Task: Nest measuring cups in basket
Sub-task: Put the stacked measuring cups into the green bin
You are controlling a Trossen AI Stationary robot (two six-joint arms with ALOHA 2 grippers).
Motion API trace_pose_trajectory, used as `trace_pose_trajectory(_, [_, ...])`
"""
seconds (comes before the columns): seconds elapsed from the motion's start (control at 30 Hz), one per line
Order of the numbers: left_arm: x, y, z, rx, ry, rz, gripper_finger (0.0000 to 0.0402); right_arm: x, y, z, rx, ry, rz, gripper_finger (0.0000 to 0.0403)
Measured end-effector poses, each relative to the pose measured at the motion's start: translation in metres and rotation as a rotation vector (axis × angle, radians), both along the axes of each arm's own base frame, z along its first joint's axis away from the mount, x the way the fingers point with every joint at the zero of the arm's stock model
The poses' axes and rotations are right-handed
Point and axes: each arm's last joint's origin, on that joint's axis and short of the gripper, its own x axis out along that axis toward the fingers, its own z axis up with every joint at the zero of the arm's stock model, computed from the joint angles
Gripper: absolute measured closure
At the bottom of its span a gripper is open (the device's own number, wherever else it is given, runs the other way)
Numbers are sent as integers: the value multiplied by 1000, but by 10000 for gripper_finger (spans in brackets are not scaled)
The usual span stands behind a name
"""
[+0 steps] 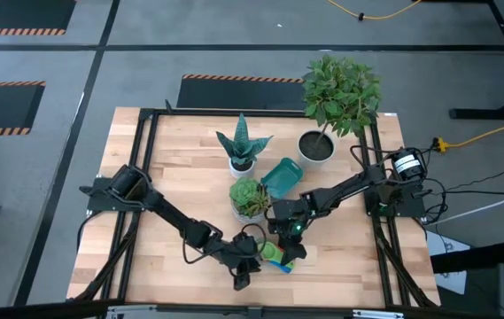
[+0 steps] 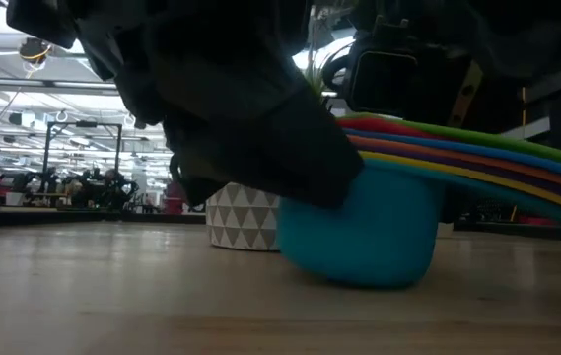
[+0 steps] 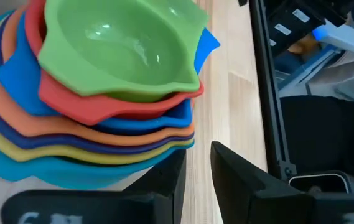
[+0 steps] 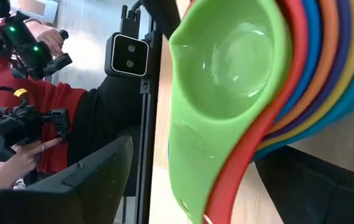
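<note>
No readable writing; left fingers [image 3: 195, 180] narrow, right fingers [image 1: 292, 248] wide by measuring cups [image 3: 102, 93].

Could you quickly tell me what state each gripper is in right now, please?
Left gripper: fingers narrowly apart beside the stack of measuring cups, gripping nothing visible.
Right gripper: open, over the stack, holding nothing.

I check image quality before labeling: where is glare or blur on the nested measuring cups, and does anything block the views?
Left wrist view: soft white highlights on the top green cup, cups sharp. Right wrist view: the measuring cups are very close, with glare inside the green bowl. Low view: a dark arm fills the upper picture, shading the light blue bottom cup. High view: evenly lit, cups tiny.
</note>
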Motion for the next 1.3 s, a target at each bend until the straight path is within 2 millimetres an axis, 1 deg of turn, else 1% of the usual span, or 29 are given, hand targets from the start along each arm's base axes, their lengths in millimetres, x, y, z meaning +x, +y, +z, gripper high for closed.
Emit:
trace_pose_trajectory(0.1, [1, 0, 1, -4, -11, 3, 333, 0, 0, 0, 1, 7, -4, 69])
trace_pose_trajectory(0.37, [1, 0, 2, -13, -22, 7, 333, 1, -2, -1, 18, 78, -82, 69])
trace_pose_trajectory(0.73, [-1, -5, 2, -92, 21, -127, 333, 4, -14, 1, 29, 72, -111, 70])
trace_pose_trajectory(0.9, [-1, -8, 4, -156, 26, -180, 333, 4, -14, 2, 45, 77, -92, 70])
trace_pose_trajectory(1.03, [0, -12, 14, -196, -45, -208, 333, 3, -14, 2, 60, 79, -70, 70])
trace_pose_trajectory(1.17, [0, -13, 20, -204, -76, -213, 333, 3, -14, 2, 51, 62, -55, 70])
trace_pose_trajectory(1.3, [0, -12, 19, -193, -69, -200, 333, 1, -11, 1, 41, 64, -37, 70])
